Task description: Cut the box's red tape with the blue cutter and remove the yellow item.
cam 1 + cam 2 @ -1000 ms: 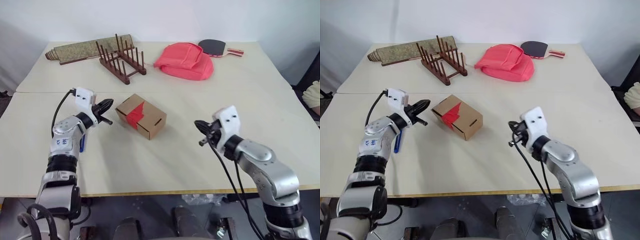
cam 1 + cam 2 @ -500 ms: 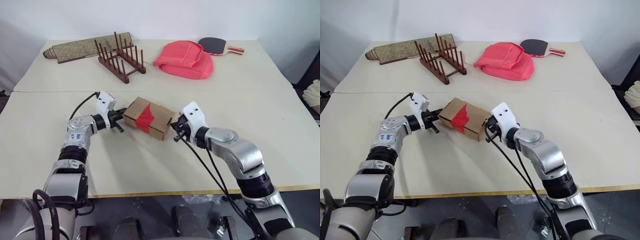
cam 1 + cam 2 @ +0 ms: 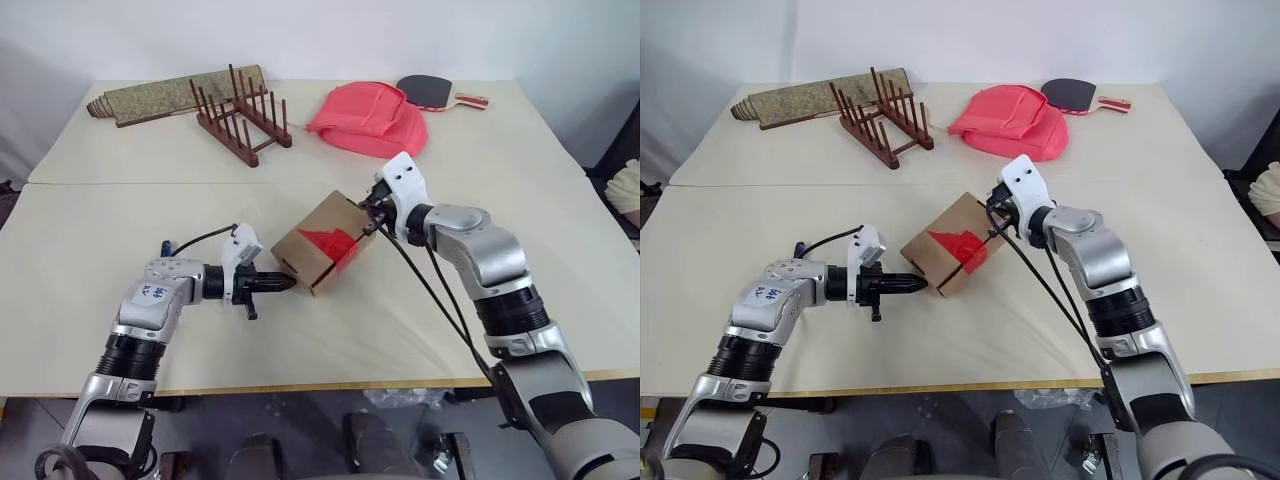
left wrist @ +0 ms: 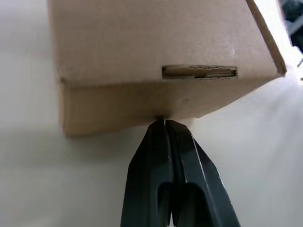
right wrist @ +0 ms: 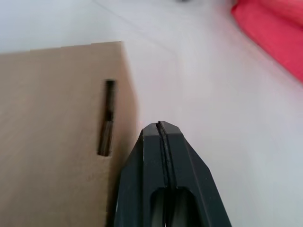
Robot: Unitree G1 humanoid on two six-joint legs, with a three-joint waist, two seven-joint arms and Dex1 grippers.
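The cardboard box [image 3: 322, 243], looking light and easy to slide, is sitting mid-table between the left gripper [image 3: 283, 283] and right gripper [image 3: 371, 213], both pressing with fingers together, so hold its stiff edges.

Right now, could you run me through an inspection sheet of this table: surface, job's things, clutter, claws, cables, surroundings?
Surface: two pale tables butted together.
Job's things: box, tipped up on one edge, red tape uncut; blue cutter behind left arm; yellow item not seen.
Clutter: wooden rack, rolled mat, pink bag, paddle along far side.
Claws: left claw shut, tip at box's near end; right claw shut, against far end.
Cables: black cables hang from right arm.
Surroundings: white wall.
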